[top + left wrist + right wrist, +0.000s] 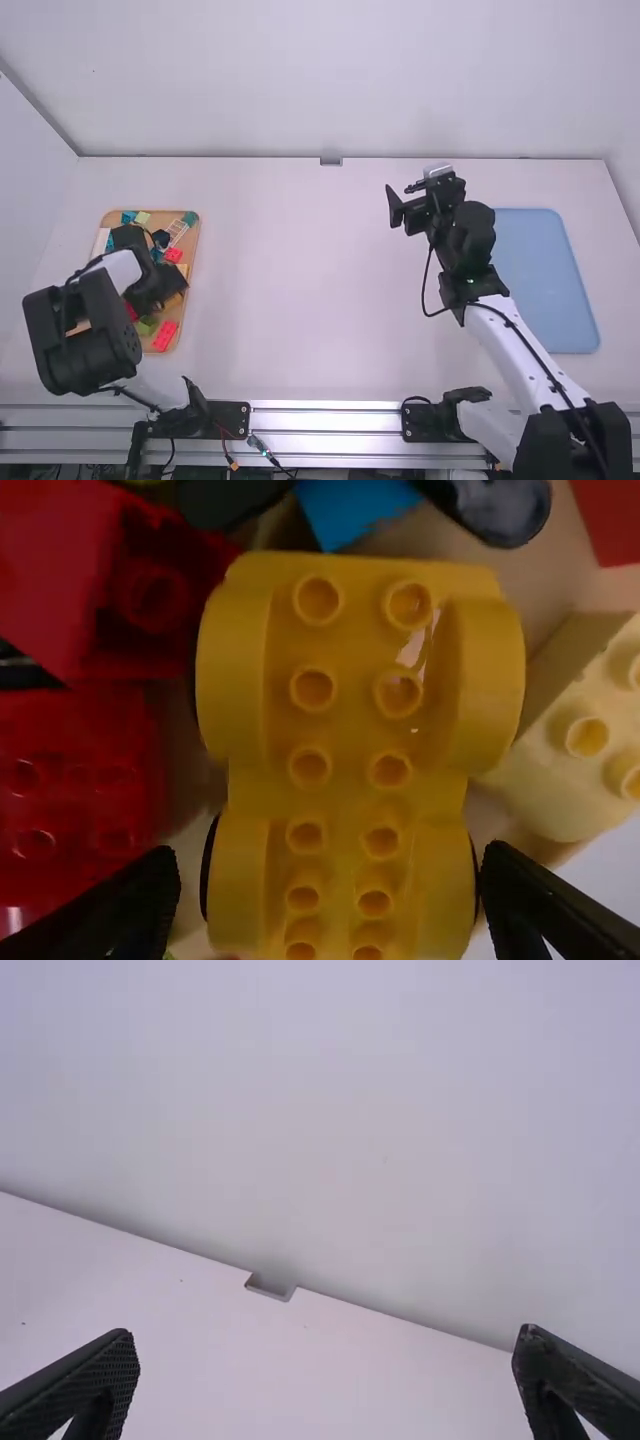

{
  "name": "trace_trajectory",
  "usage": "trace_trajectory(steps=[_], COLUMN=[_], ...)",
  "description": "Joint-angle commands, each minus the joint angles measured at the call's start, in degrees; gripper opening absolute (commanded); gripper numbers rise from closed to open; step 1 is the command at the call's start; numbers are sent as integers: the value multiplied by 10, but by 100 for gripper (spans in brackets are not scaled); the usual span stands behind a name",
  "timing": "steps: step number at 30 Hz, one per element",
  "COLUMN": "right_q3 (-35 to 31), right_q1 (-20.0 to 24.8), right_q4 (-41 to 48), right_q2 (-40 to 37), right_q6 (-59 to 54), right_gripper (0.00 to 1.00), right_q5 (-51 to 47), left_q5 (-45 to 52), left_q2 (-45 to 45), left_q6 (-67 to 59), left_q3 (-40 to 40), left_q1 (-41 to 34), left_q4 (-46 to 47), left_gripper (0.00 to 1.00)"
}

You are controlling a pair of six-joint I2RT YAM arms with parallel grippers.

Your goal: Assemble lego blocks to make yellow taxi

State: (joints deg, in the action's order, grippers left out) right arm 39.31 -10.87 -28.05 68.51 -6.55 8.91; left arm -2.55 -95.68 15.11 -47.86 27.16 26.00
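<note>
In the high view my left gripper [168,288] is low over the tray of bricks at the left. The left wrist view has the yellow car base [350,770] with studs and rounded fenders lying among other bricks. My left gripper [328,905] stands open around one end of it, a finger on each side, with a small gap at one side. A pale yellow brick [585,725] lies beside the base. My right gripper [402,195] is raised over the table's far right part, open and holding nothing; in its wrist view the open fingers of the right gripper [325,1355] are wide apart.
The wooden tray [178,310] holds several bricks. Red bricks [75,790], a blue brick [355,505] and a dark piece [505,510] crowd the yellow base. A blue mat [545,280] lies at the right, behind the right arm.
</note>
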Motion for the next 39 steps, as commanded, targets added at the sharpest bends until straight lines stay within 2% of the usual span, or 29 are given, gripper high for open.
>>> trace_trajectory(steps=[1, 3, 13, 15, 22, 25, 31, 35, 37, 39], right_q3=[21, 21, 21, 21, 21, 21, 21, 21, 21, 21], right_q1=[-1, 0, 0, -1, 0, 0, 0, -1, 0, 0], right_q4=[-3, -3, -2, -2, -2, -2, -3, -3, -3, -2], right_q2=[4, 4, 4, 4, 4, 4, 4, 4, 4, 4], right_q6=[3, 3, 3, 3, 3, 3, 2, 2, 3, 2], right_gripper=[99, 99, 99, 99, 99, 99, 99, 99, 99, 99], right_q5=[3, 3, 3, 3, 3, 3, 1, 1, 1, 1], left_q5=[2, 2, 2, 2, 2, 0, 2, 31, 68, 88], left_q2=[-2, -2, -2, -2, -2, 1, 30, 66, 84, 90], left_q6=[-6, -6, -19, -21, -37, -43, -47, -111, -165, -189], left_q3=[13, 13, 11, 8, -3, -24, -81, -129, -165, -190], left_q1=[-1, -2, -2, 0, 0, -2, -3, -17, -43, -63], left_q4=[0, 1, -16, -13, -12, 5, 47, 80, 97, 110], left_gripper=[80, 80, 58, 51, 50, 43, 41, 38, 33, 32])
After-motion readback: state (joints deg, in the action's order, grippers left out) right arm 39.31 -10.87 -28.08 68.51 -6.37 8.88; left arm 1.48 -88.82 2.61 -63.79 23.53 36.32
